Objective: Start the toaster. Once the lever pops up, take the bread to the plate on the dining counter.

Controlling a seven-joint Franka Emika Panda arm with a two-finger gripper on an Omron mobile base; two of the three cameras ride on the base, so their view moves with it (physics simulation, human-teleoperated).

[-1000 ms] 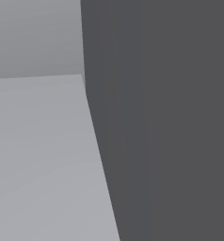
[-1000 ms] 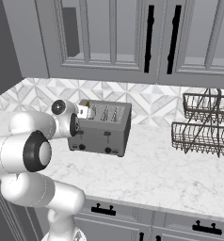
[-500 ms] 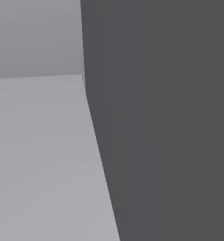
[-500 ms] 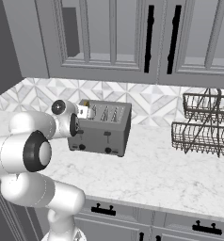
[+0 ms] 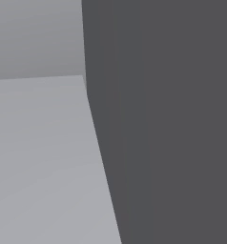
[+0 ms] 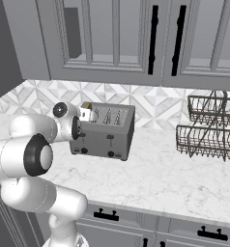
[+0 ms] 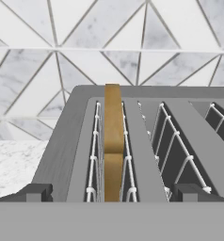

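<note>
**Bread standing in the toaster's left slot, hand at the toaster's end**

Standing on edge in the leftmost slot as the hand view frames it, the bread (image 7: 113, 141) is a tan-brown slice whose top edge rises above the slot's wire guides and reaches near the toaster's far rim. The toaster (image 7: 147, 141) is grey, with several parallel slots running away from the camera, each lined with white wire racks. Behind it runs a backsplash (image 7: 132, 28) of white and grey marble triangles.

The fingers (image 7: 109, 193) show as two small dark tips at the bottom of the hand view, one low on the left and one low on the right, well apart from each other, so they are spread open with nothing between them. The bread's slot lies between the two tips in that view.

In the right base view the toaster (image 6: 105, 131) sits on the white marble table (image 6: 155, 178) below grey wall cabinets (image 6: 117, 38), its front with a lever and dark knobs facing the camera. The white arm (image 6: 35, 154) bends in from the lower left, and the hand sits at the toaster's left end, at the height of its top. A small tan bit of the bread (image 6: 88, 105) shows just above that end. A two-tier wire basket (image 6: 211, 128) stands on the table well to the right of the toaster.

The left base view holds a dark grey panel (image 5: 168, 119) beside a pale grey surface (image 5: 39, 157).
</note>
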